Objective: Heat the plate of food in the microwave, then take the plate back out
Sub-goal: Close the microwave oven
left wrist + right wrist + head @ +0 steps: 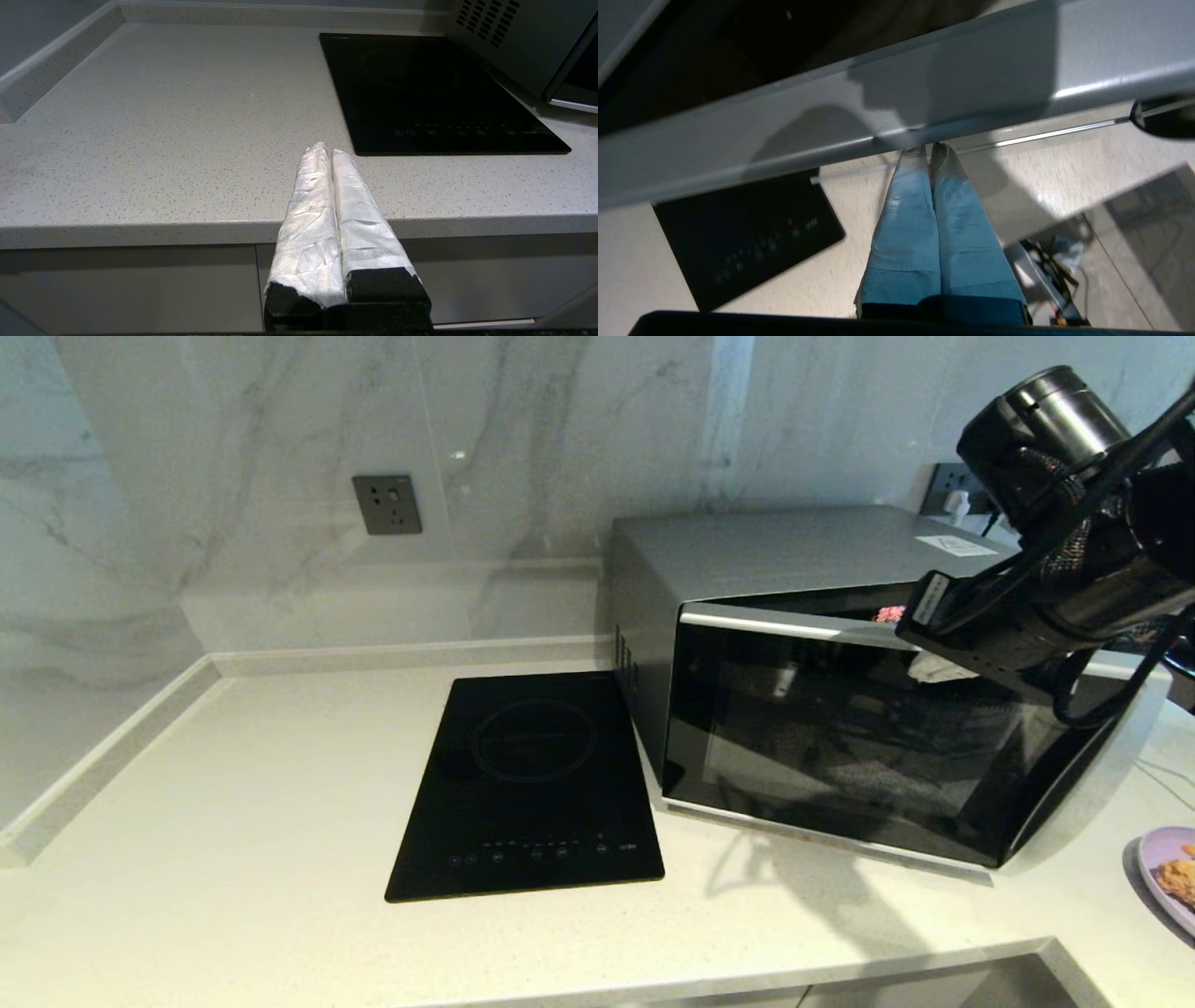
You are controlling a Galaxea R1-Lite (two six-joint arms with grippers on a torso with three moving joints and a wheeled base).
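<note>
The silver-grey microwave (794,551) stands at the right of the counter. Its dark glass door (840,737) stands partly open, swung out at its right side. My right gripper (930,150) is shut and empty, its wrapped fingertips against the door's silver top bar (878,102); in the head view the right arm covers the door's upper right corner. The lilac plate of food (1172,877) rests on the counter at the far right edge, right of the microwave and partly cut off. My left gripper (325,149) is shut and empty, parked over the counter's front edge.
A flat black induction hob (532,784) lies just left of the microwave, also seen as the hob (434,88) from the left wrist. A wall socket (386,504) sits on the marble backsplash. The pale counter (233,784) stretches left to a raised wall edge.
</note>
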